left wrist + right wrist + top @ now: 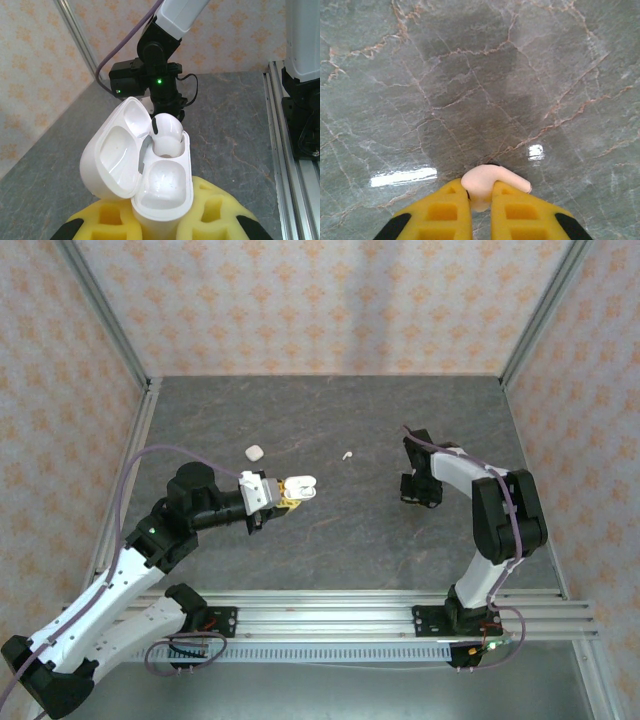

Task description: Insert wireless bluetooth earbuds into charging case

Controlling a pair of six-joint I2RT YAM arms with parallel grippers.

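One white earbud (165,131) is sitting upright in the far socket of the open charging case (162,192), whose lid is swinging out toward nine o'clock. The left gripper (162,220) is clamping that case between its yellow fingers. A second earbud (487,184) is being pinched by the right gripper (481,200) over the grey marbled table (470,75). A third earbud (347,454) is lying loose at the left gripper's one o'clock, and a small white case (253,451) at its eleven.

The earbud (487,184) and charging case (162,200) are glossy white plastic. My right gripper (481,194) has matt yellow fingers (445,215); the table (470,75) shines like polished stone.
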